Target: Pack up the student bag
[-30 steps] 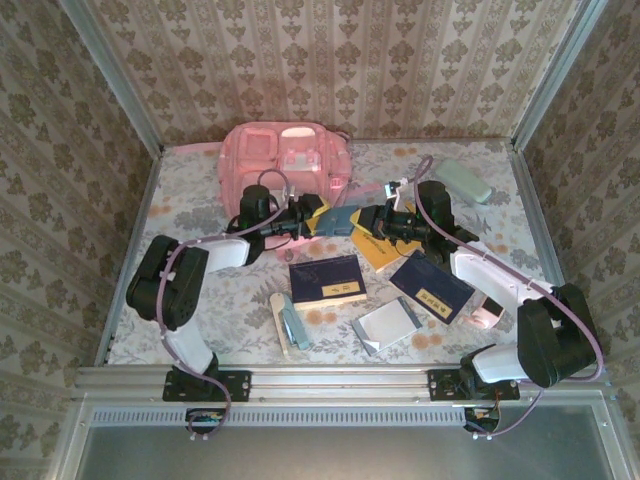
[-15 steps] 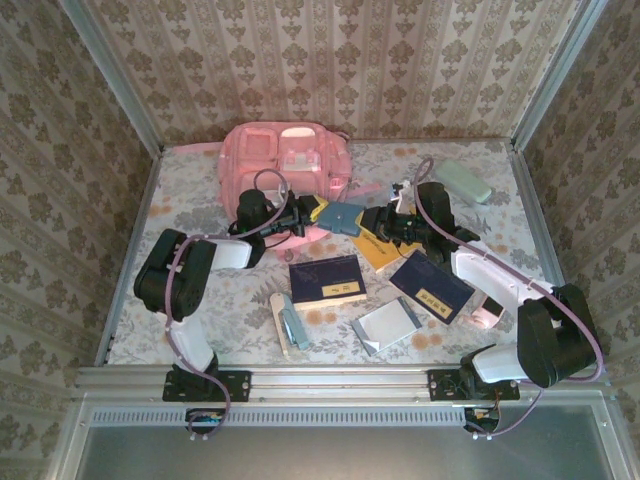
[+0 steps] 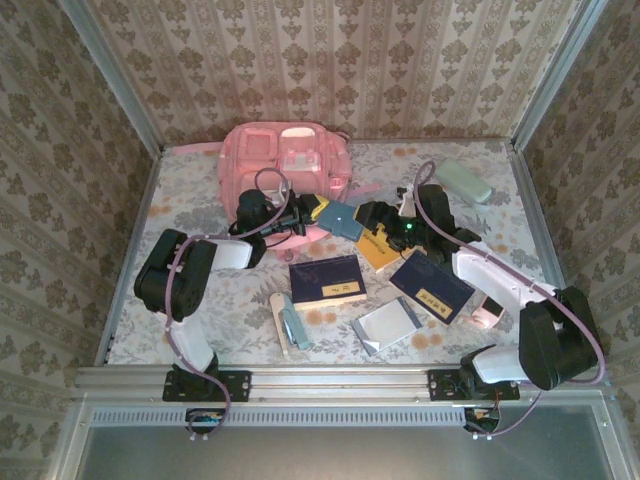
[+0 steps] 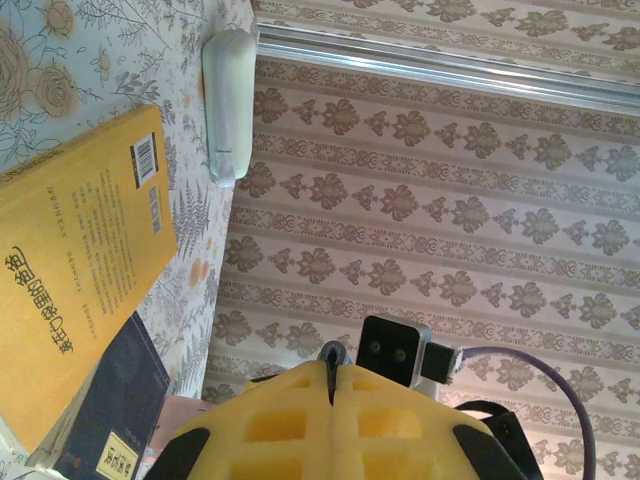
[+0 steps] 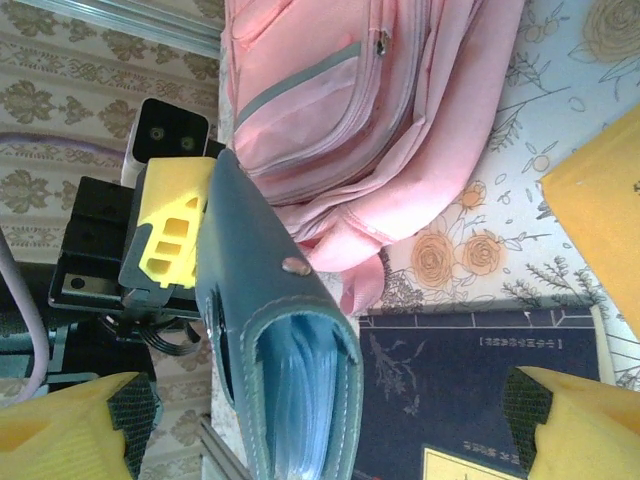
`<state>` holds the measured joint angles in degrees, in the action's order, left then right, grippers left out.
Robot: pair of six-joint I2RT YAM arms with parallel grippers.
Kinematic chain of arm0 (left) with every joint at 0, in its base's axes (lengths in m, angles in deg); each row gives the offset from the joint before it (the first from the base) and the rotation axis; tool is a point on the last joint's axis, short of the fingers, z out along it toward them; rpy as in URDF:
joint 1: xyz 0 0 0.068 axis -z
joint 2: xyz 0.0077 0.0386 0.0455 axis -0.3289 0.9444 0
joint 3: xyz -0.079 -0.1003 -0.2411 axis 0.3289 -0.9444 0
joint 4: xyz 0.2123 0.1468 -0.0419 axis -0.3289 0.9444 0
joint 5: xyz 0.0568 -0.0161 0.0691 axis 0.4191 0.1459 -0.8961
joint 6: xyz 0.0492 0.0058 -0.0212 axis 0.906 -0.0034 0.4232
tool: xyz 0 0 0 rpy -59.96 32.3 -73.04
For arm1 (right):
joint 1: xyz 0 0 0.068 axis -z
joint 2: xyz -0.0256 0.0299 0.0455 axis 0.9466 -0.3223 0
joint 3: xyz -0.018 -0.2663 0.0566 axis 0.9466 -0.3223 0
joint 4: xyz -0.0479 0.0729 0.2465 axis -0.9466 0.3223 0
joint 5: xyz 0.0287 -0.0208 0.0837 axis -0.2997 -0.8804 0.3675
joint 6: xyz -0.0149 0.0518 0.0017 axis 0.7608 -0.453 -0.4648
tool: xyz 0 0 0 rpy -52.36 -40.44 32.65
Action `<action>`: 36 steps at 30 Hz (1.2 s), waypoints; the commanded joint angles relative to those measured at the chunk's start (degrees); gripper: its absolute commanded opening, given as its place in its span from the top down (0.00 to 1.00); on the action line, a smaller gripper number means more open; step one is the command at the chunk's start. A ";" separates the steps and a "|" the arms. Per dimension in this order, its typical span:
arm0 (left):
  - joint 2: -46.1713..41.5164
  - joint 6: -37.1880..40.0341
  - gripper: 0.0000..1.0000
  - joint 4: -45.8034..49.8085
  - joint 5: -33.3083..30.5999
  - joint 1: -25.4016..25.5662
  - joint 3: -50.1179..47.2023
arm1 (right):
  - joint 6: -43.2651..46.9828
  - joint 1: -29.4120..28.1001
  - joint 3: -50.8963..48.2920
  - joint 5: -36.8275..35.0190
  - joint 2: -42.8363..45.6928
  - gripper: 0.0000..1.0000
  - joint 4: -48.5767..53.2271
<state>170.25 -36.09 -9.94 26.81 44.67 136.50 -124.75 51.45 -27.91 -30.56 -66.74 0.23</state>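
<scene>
Bag (image 3: 285, 165) at far side of table (image 3: 190, 195), pockets up. Left gripper (image 3: 310, 211) pinches teal folder (image 3: 345, 218) just before bag (yellow pads (image 5: 172, 235) against its cover). Right gripper (image 3: 378, 215) jaws spread wide, beside folder

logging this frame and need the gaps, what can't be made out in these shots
- Top view: how the left gripper pinches the teal folder; too small.
- Left wrist view: the grip point, hidden behind its own shut yellow fingers.
- Student bag: whether its main compartment is open; the left arm covers its near edge from above, and the right wrist view crops it at the top.
- Right wrist view: the folder's lower end, cut by the bottom edge.
</scene>
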 commanded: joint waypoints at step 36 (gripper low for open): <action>-5.97 106.71 0.45 96.81 -43.38 0.28 41.78 | 15.06 1.68 1.26 -5.07 6.78 0.98 15.39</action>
<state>160.37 52.19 79.34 -10.41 43.93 174.64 -113.67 53.00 -26.93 -34.80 -61.86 12.90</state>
